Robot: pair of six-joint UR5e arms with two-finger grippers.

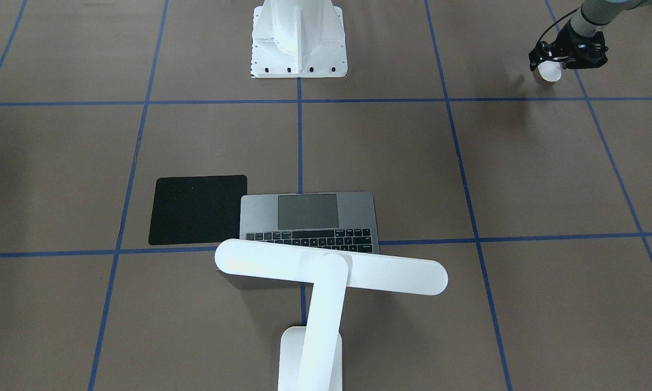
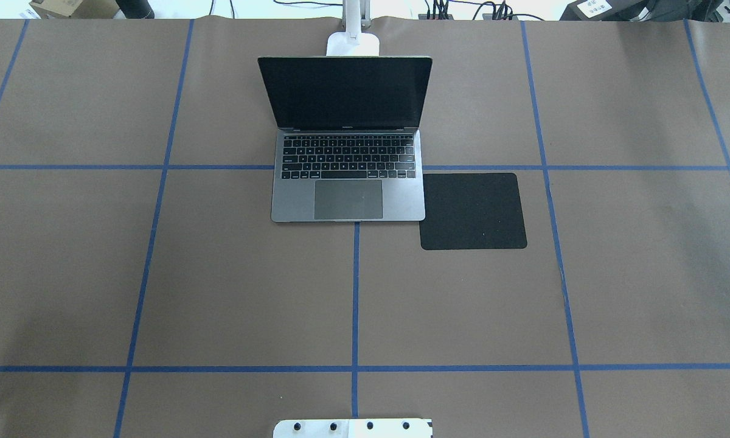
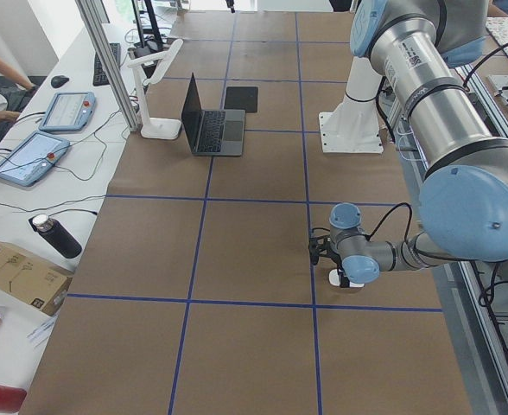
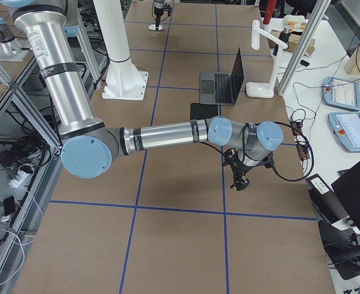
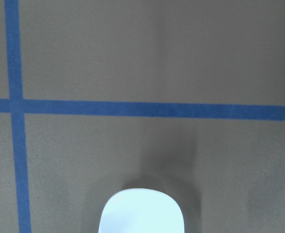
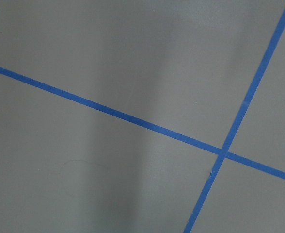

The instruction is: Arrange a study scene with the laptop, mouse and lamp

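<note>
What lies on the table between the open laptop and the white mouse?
Nothing: in the front-facing view the stretch between laptop and mouse is bare brown table crossed only by blue tape lines.

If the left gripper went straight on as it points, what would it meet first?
The mouse: the left gripper points down with it right at its tips. Whether they already touch is unclear.

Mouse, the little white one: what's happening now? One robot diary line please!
small white oval mouse: at left gripper, grip unclear | dark grey metal laptop: open | white bar-head lamp: behind laptop | right gripper: over table
</note>
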